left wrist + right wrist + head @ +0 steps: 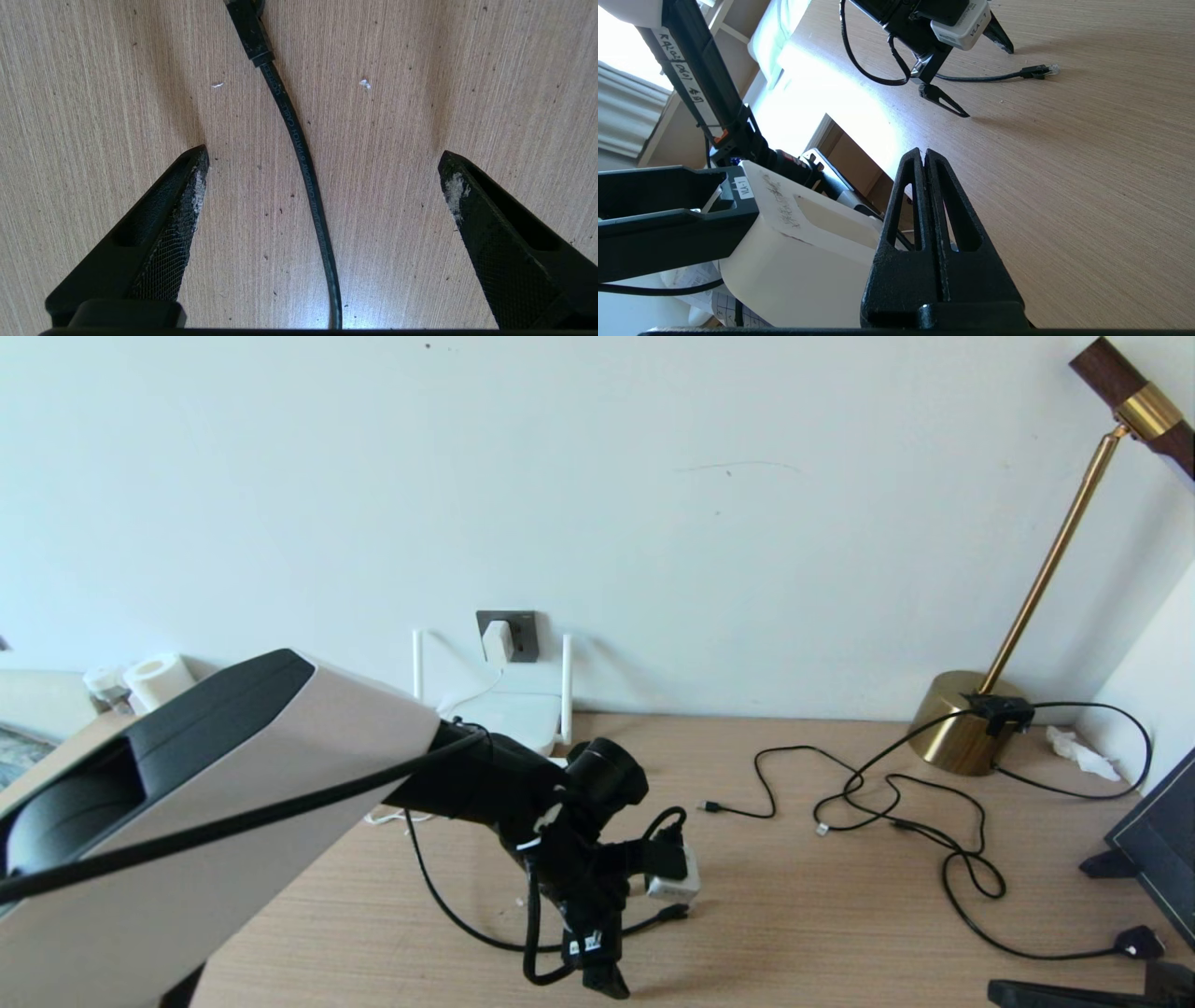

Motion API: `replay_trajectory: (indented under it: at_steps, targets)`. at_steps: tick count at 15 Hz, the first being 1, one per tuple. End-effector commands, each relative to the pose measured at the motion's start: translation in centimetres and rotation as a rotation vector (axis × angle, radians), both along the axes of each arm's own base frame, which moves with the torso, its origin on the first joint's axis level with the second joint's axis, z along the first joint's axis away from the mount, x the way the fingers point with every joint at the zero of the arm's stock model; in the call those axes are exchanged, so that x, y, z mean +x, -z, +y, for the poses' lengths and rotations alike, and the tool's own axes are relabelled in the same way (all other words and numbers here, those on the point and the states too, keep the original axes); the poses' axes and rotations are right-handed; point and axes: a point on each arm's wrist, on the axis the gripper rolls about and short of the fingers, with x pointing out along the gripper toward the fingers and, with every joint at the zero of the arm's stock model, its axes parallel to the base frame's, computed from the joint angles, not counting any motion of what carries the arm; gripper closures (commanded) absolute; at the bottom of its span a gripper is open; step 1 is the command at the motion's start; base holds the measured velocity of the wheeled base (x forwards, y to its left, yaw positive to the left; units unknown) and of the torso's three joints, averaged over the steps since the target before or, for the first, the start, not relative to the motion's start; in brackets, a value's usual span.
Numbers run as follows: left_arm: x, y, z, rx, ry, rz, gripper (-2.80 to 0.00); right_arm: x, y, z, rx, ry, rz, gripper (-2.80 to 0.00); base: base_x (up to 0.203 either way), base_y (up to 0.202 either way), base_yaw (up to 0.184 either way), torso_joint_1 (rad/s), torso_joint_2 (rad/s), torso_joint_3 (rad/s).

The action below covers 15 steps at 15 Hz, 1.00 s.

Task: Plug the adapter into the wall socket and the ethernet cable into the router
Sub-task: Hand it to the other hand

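My left gripper [322,158] hangs low over the wooden desk [840,896] with its 2 fingers [187,196] spread wide, and the ethernet cable [299,154] runs straight down the gap between them, lying flat on the wood. Nothing is in my grasp yet. The adapter [497,642] already sits in the wall socket [523,633], so I judge that half done; the router [509,714] lies flat below it against the wall, well apart from where I am working.

The step in hand is picking up the cable. Its black boot [250,32] is ahead of my fingertips, and the clear plug tip [1051,69] shows in the right wrist view, pointing away from me. To do this well I should slide forward along the cable until my fingers bracket it just behind the boot, then sink until the tips nearly touch the wood before closing. A grip far back on the cord would leave the plug drooping and hard to aim at a router slot. I must keep the cable centred, since it is thin and can roll aside.

My right gripper [924,158] is pressed together on nothing, parked off the desk's near edge.
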Motion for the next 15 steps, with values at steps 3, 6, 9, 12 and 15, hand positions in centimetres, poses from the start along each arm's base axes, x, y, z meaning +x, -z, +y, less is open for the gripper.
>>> replay_trajectory:
  at_steps: [3, 6, 9, 12, 15]
  targets:
    - [0.5, 0.3, 0.2, 0.008, -0.008, 0.003, -2.8, 0.0, -0.1, 0.0, 0.004, -0.007, 0.001, 0.0, 0.0, 0.0, 0.0, 0.0, 0.0, 0.0]
    - [0.5, 0.6, 0.2, 0.022, -0.01, 0.0, -2.8, 0.0, 0.0, 0.0, 0.004, -0.007, 0.002, 0.0, 0.0, 0.0, 0.0, 0.0, 0.0, 0.0]
    - [0.6, 1.0, 0.0, 0.021, -0.008, -0.005, 0.0, 0.0, 0.0, 0.0, 0.003, -0.008, 0.001, 0.0, 0.0, 0.0, 0.0, 0.0, 0.0, 0.0]
    - [0.5, 1.3, 0.0, 0.049, -0.015, -0.02, 0.0, 0.0, 0.0, 0.0, 0.004, -0.007, 0.002, 0.0, 0.0, 0.0, 0.0, 0.0, 0.0, 0.0]
    - [0.5, 1.7, -0.1, 0.057, -0.018, -0.034, 0.0, 0.2, -0.2, 0.1, 0.006, -0.011, -0.002, 0.0, 0.0, 0.0, 0.0, 0.0, 0.0, 0.0]
